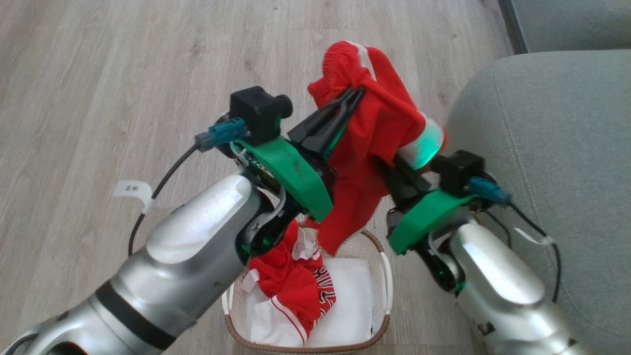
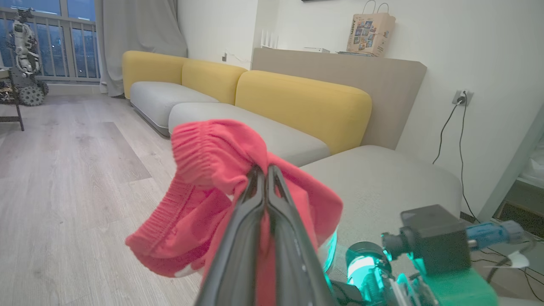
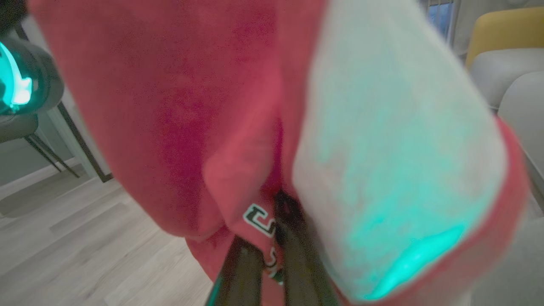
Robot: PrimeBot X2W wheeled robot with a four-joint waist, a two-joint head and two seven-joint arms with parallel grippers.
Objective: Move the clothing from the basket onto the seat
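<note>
The left hand [image 1: 354, 97] is pinched shut on a gathered elastic fold of a bright red knit basketball-style garment [image 1: 379, 118] with white trim, lifted above the basket. The right hand [image 1: 394, 170] reaches into the same garment from the lower right. Its two dark fingers [image 3: 240, 272] stand narrow, with lettered cloth caught between them.

The garment is strung between the two hands, and in the head view its long axis runs from upper left down to lower right. A loose tail hangs straight down toward the far rim of the small oval white perforated plastic basket [image 1: 383, 261] with its brown woven rim. More red-and-white clothing [image 1: 291, 283] lies crumpled in the basket's left half, on a flat white pad [image 1: 352, 296].

The large grey-green upholstered seat [image 1: 542, 128] stands just right of the basket and the right arm, its rounded edge near the held garment's white band. Pale wood floor [image 1: 98, 74] stretches to the left of the basket and beyond it.
</note>
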